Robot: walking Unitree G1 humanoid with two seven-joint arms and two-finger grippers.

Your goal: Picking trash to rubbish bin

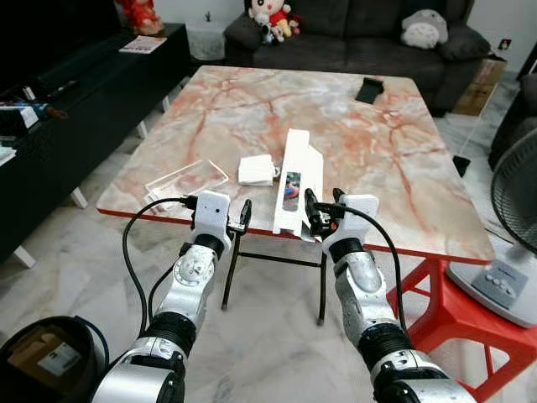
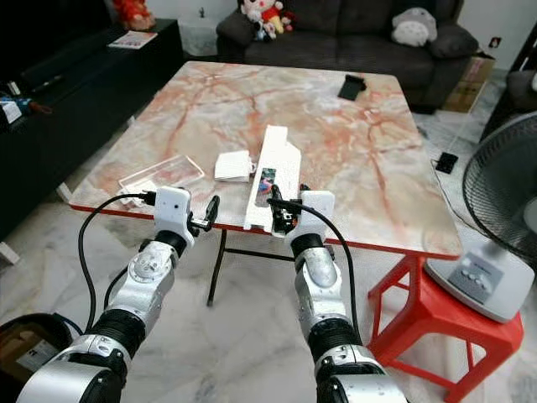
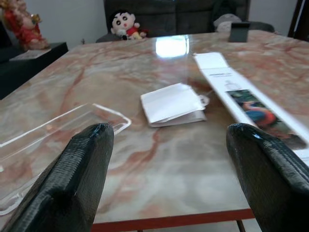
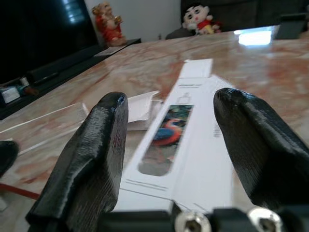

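Living room, pale marble floor point(image 1: 277, 336). Dark sofa point(image 1: 369, 38) at the far end with plush toys point(image 1: 273, 17) and a grey cushion toy point(image 1: 424, 29). Black TV unit point(image 1: 67, 101) along the left. White fan point(image 1: 513, 218) and red stool point(image 1: 457, 323) on the right. Bin point(image 1: 46, 357), black, on the floor by the left arm, cardboard inside.

Marble table point(image 1: 394, 143), pink-veined, red edge, black legs. On it, trash near the front edge: long white box point(image 1: 298, 180) with a bird picture, lying flat, its near end at the table edge; folded white paper point(image 1: 257, 170) just left of the box; clear plastic tray point(image 1: 186, 180) further left, at the front corner. A small black object point(image 1: 369, 89) sits far back on the right, well apart from the rest.

Left gripper point(image 1: 243, 217) is at the front edge, fingers spread, holding nothing, facing the paper and tray. Right gripper point(image 1: 323, 210) is at the near end of the box, fingers parted with the box end below them, not touching it.
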